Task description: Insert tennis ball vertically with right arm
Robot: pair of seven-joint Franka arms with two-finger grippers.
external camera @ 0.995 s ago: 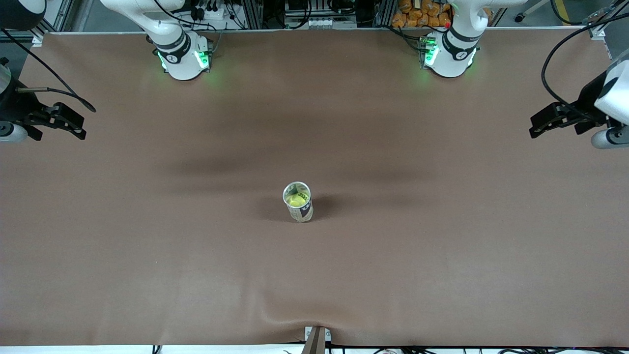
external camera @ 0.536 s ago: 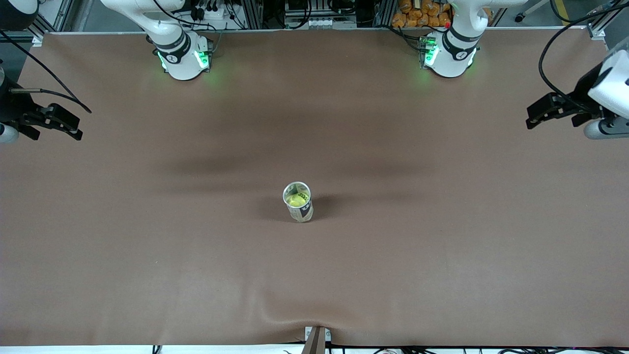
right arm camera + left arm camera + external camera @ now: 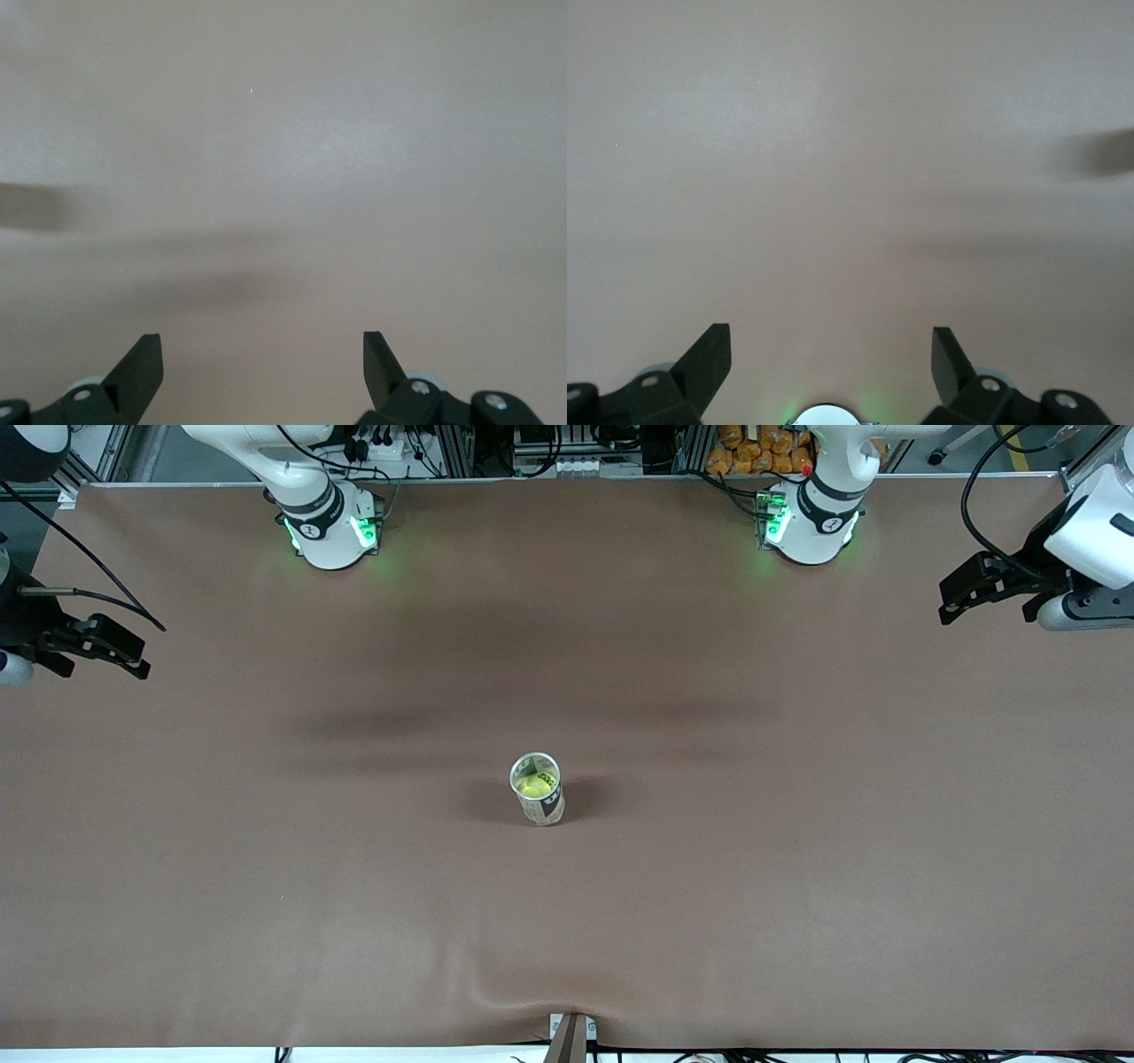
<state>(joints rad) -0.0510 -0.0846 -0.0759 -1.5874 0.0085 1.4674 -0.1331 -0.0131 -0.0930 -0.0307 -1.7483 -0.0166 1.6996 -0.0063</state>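
1. Near the middle of the brown table (image 3: 797, 886), an open-topped can (image 3: 539, 790) stands upright, and the yellow-green tennis ball (image 3: 534, 784) sits inside it, seen through the open mouth.
2. The can casts a soft shadow on the cloth toward the left arm's end of the table; nothing else lies close to it.
3. Over the table's edge at the right arm's end, the right gripper (image 3: 120, 646) hangs well apart from the can. Its fingers (image 3: 137, 367) are spread wide and hold nothing; the right wrist view shows only bare cloth between them.
4. Over the table's edge at the left arm's end, the left gripper (image 3: 961, 593) likewise hangs well apart from the can. Its fingers (image 3: 704, 363) are also spread wide with nothing between them, and its wrist view shows bare cloth and part of an arm base.
5. The two arm bases (image 3: 332, 527) (image 3: 806, 527) stand along the table edge farthest from the front camera, each with green lights showing.
6. At the table edge nearest the front camera, a small bracket (image 3: 571, 1032) pinches the cloth, which wrinkles around it.
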